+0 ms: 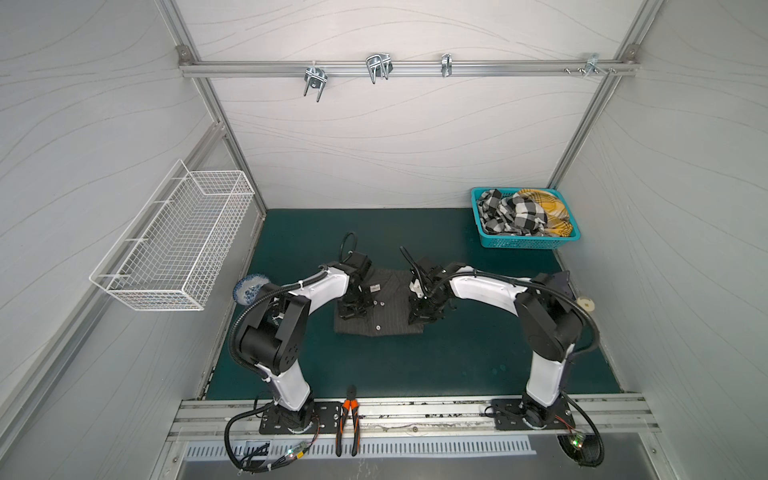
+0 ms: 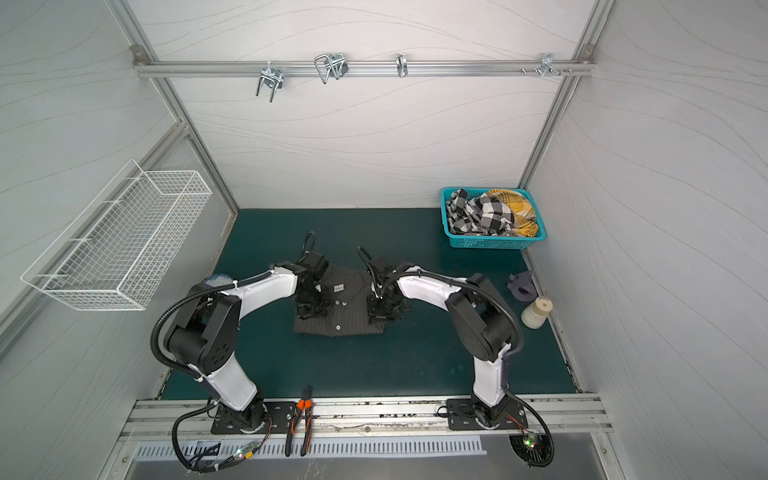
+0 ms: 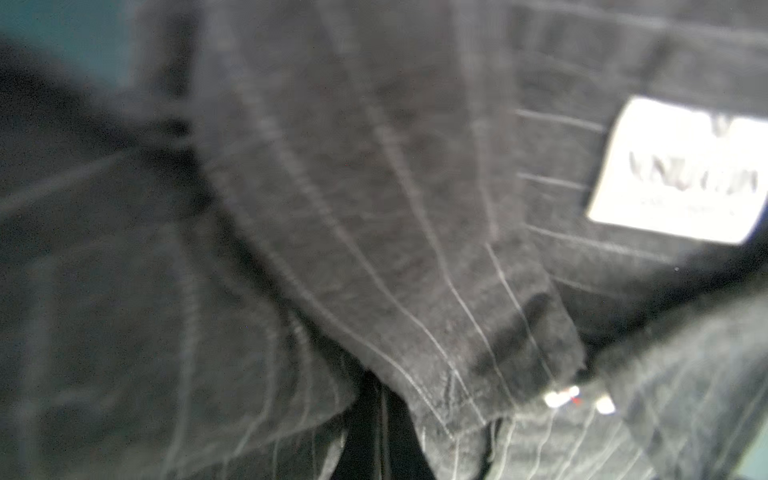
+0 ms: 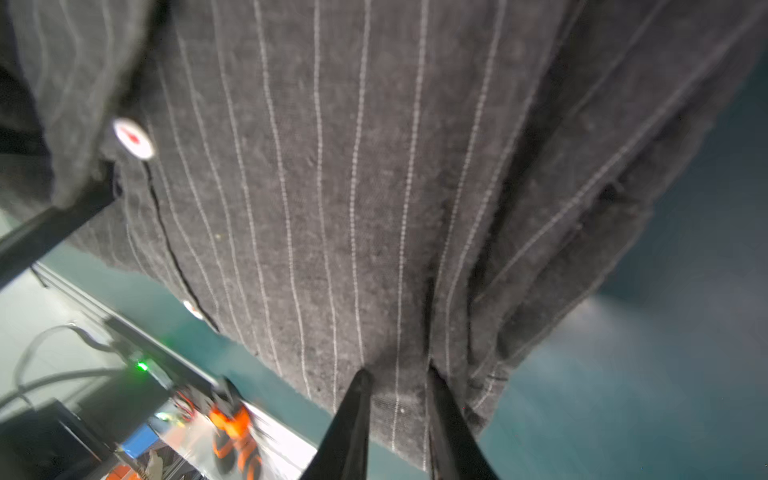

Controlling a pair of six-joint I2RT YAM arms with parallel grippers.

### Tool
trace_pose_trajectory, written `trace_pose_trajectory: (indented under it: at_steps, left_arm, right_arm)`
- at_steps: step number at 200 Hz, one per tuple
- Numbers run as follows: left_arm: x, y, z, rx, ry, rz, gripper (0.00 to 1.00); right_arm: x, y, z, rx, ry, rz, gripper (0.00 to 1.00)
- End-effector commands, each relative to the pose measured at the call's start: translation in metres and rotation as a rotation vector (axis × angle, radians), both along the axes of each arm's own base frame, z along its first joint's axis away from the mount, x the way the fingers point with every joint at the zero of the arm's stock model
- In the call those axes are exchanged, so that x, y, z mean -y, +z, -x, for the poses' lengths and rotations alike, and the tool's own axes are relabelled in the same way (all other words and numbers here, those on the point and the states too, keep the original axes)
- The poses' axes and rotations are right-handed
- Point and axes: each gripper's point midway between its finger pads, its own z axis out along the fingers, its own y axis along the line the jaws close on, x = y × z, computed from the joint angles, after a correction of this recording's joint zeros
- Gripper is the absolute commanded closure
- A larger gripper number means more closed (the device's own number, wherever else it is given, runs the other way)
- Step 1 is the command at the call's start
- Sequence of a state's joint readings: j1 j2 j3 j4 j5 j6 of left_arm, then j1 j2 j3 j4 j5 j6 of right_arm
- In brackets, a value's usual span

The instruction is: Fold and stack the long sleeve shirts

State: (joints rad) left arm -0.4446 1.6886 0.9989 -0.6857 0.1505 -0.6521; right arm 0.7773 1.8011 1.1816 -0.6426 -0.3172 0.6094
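Left jaws closed, half buried under blurred shirt (image 3: 374, 208), hold unclear; right jaws slightly apart astride its edge.

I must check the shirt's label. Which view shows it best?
Left wrist view: the label looks large, though blurred. Both top views show only a tiny pale patch; the right wrist view misses it.

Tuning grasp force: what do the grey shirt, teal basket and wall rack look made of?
Grey shirt: matte woven cloth, slightly fuzzy, maybe cotton or linen; weave and pale pinstripes show. Teal basket: moulded plastic, judging by its perforated lattice walls. Wall rack: white-coated metal wire, probably; thin welded grid.
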Motion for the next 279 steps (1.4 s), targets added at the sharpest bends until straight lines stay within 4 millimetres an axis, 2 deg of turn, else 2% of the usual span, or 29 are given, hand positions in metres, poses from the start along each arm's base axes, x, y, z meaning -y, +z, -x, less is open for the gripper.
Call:
trace_pose_trajectory:
  at_steps: [1,18,29,41,54,71,89,121,142,175,206,239,279]
  left_arm:
    - [0.015,0.013,0.019,-0.005,-0.03,0.024,0.98]
    - [0.004,0.041,0.007,0.074,-0.025,-0.004,0.62]
    - [-0.01,0.063,-0.007,0.129,-0.008,-0.026,0.48]
    - [-0.028,0.078,-0.021,0.17,0.032,-0.036,0.43]
    - [-0.048,0.081,-0.032,0.167,0.11,-0.003,0.42]
    - [-0.067,0.072,-0.039,0.137,0.181,0.026,0.41]
    - [-0.074,0.054,-0.038,0.094,0.223,0.054,0.39]
    - [-0.061,0.029,-0.036,0.052,0.273,0.184,0.42]
    - [-0.053,0.022,-0.036,0.039,0.277,0.233,0.43]
    - [-0.052,0.015,-0.027,0.016,0.279,0.24,0.44]
    - [-0.05,0.013,-0.024,0.017,0.28,0.257,0.58]
    - [-0.049,0.009,-0.028,0.013,0.279,0.259,0.77]
    - [-0.05,0.023,-0.037,0.065,0.263,0.25,0.9]
  right_arm:
    - [0.021,0.03,0.003,0.047,-0.014,-0.033,0.73]
    - [0.031,0.044,-0.004,0.078,-0.01,-0.054,0.61]
    - [0.035,0.048,-0.015,0.089,-0.019,-0.061,0.52]
    - [0.035,0.049,-0.028,0.081,-0.025,-0.073,0.49]
    - [0.032,0.049,-0.043,0.079,-0.025,-0.093,0.48]
    - [0.025,0.049,-0.059,0.082,-0.013,-0.109,0.47]
    - [0.015,0.044,-0.072,0.083,0.007,-0.112,0.44]
    - [0.01,0.026,-0.091,0.069,0.014,-0.078,0.43]
    - [0.008,0.016,-0.097,0.056,0.015,-0.064,0.43]
    - [0.01,-0.004,-0.1,0.04,0.014,-0.022,0.43]
    - [0.007,-0.014,-0.096,0.021,0.015,-0.031,0.46]
    - [0.002,-0.008,-0.096,0.041,0.02,-0.047,0.56]
    - [0.0,0.002,-0.094,0.073,0.03,-0.053,0.87]
